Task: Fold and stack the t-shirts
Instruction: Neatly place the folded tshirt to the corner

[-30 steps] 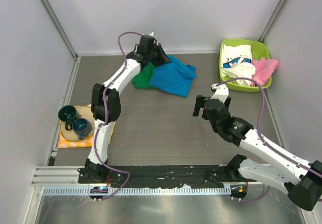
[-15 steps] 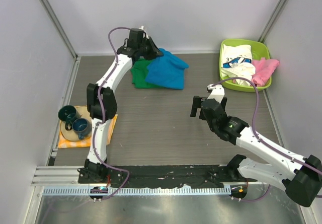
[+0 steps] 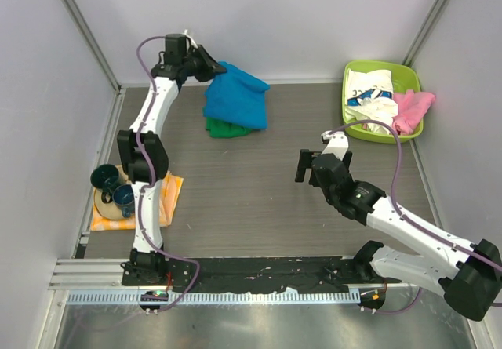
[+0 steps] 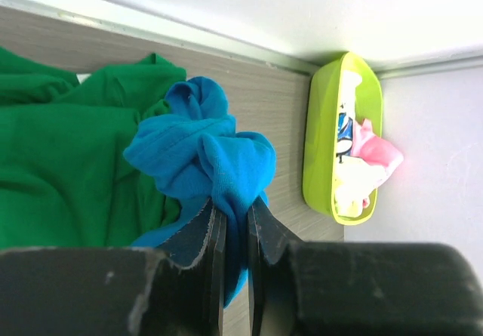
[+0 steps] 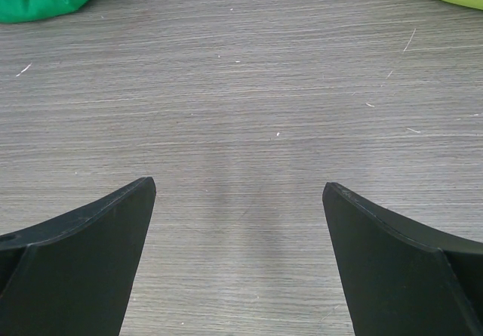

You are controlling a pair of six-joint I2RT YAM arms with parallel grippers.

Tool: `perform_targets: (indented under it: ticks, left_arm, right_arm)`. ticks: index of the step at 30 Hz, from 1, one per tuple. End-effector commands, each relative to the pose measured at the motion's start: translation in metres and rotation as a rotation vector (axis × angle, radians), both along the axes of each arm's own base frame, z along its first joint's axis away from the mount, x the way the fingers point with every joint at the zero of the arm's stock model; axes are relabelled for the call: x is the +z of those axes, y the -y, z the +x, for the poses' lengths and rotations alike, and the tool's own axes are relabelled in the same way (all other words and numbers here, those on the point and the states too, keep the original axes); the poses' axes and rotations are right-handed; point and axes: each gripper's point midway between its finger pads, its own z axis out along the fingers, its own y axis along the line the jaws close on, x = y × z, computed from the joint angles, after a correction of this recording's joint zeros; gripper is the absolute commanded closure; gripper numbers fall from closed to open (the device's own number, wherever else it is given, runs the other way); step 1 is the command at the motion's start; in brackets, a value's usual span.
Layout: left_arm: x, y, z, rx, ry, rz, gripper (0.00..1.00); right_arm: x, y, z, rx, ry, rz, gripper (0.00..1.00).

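Observation:
My left gripper [image 3: 222, 70] is shut on a fold of the bright blue t-shirt [image 3: 238, 99] and holds it raised at the back of the table, draped over the green t-shirt [image 3: 226, 128]. The left wrist view shows the blue cloth [image 4: 204, 155] pinched between my fingers, with the green shirt [image 4: 60, 162] below. A white printed shirt [image 3: 369, 94] and a pink shirt [image 3: 412, 107] lie bunched in the lime-green bin [image 3: 353, 125]. My right gripper [image 3: 318, 165] is open and empty above bare table [image 5: 241, 147].
Two dark teal mugs [image 3: 114, 188] stand on a plate on an orange-yellow checked cloth [image 3: 169, 196] at the left. White walls enclose the table on three sides. A metal rail runs along the near edge.
My left gripper has moved left and up toward the back wall, dragging the blue t-shirt with it off the table and over the green shirt. The right arm has barely shifted.

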Motion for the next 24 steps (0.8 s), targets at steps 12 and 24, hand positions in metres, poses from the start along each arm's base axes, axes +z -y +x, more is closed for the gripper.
perform_targets:
  ticks: [12,24]
  left_arm:
    - [-0.05,-0.044,0.001,0.035,-0.035,-0.025,0.91]
    - [-0.124,-0.099,0.012,0.207,-0.16,0.037,0.0]
  right_arm:
    - [0.013,-0.014,0.008,0.018,0.033,0.056,0.0]
    - [0.017,-0.017,0.01,0.035,0.023,0.041,0.0]
